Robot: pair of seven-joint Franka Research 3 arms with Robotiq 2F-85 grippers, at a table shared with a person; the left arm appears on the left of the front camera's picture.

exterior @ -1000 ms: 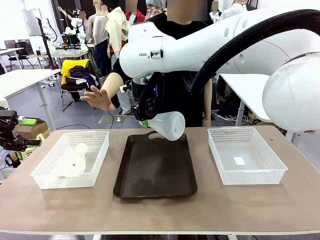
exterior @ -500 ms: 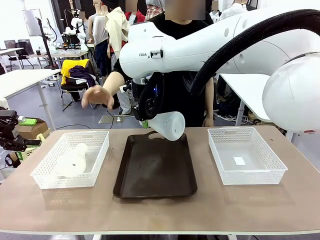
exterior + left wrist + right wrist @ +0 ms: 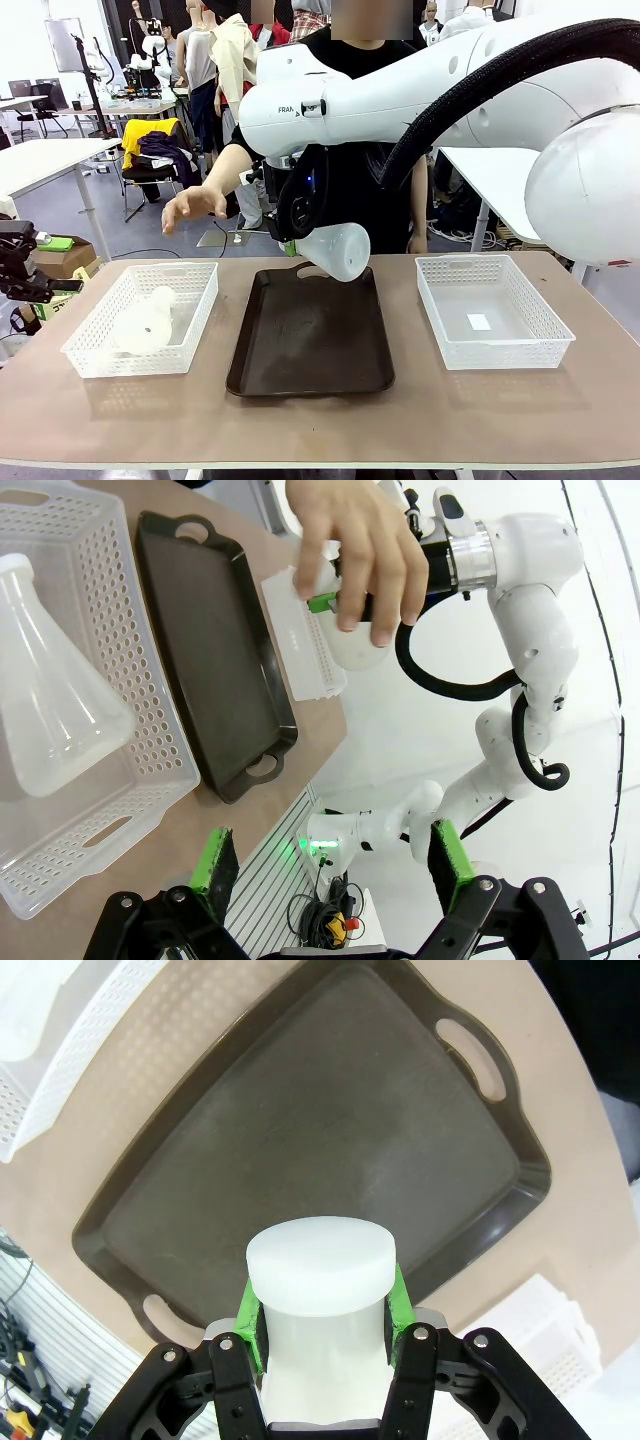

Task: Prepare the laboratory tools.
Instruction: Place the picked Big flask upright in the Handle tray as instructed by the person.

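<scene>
Here the right gripper point(image 3: 290, 243) clamps a flask point(image 3: 338, 252) by its neck, with the tray point(image 3: 310, 345) beneath it. The left gripper point(image 3: 330, 862) gapes wide, and the second flask point(image 3: 50, 700) lies in a basket point(image 3: 120, 630) ahead of it.

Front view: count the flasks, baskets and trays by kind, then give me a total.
Flasks: 2
Baskets: 2
Tray: 1
Total: 5

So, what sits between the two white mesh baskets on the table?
The dark brown tray, its surface bare, as the front view shows. The right hand holds a flask tilted above it.
</scene>
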